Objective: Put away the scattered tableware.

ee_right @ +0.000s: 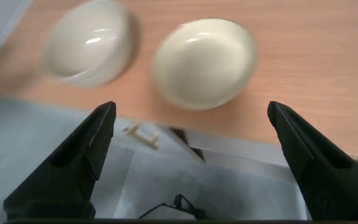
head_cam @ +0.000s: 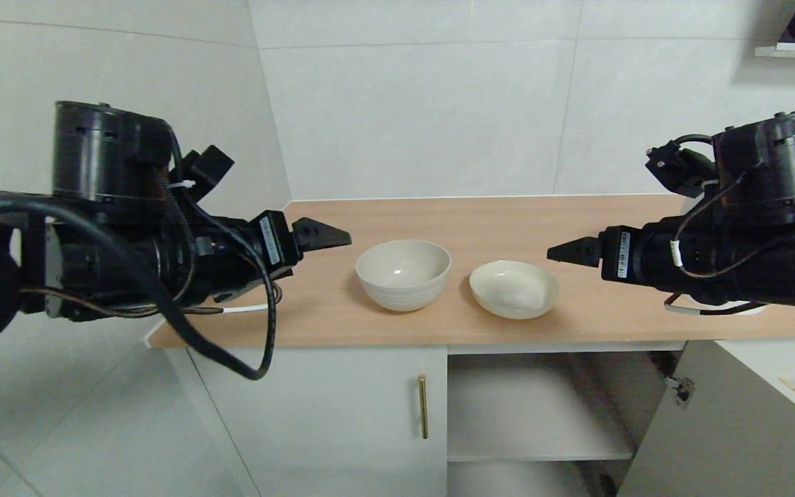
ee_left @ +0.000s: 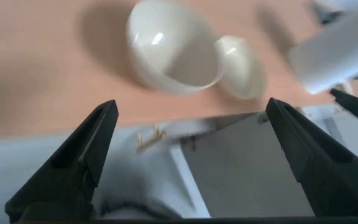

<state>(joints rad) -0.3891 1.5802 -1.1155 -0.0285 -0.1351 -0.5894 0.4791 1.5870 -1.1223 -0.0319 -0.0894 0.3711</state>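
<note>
The left gripper (head_cam: 328,238) hangs over the worktop's left end, tip pointing toward the middle. In its wrist view the fingers (ee_left: 82,158) stand wide apart with nothing between them. The right gripper (head_cam: 562,253) hangs over the right part of the worktop, pointing back toward the left one. Its fingers (ee_right: 79,158) are likewise spread and hold nothing.

Below the worktop's front edge is a white cabinet. Its left door (head_cam: 328,414) is closed and has a slim brass handle (head_cam: 423,406). The right door (head_cam: 715,428) is swung open, showing a white shelf (head_cam: 535,428) inside.

On the wooden worktop (head_cam: 577,221), between the two grippers, sit two pale bowls, both upright. The deep bowl (head_cam: 403,273) is nearer the left gripper. The shallow bowl (head_cam: 513,288) sits just beside it on the right, a little closer to the front edge, with a narrow gap between them. Neither bowl touches a gripper.

Behind the worktop a white tiled wall (head_cam: 425,103) rises, meeting a side wall at the left corner.
</note>
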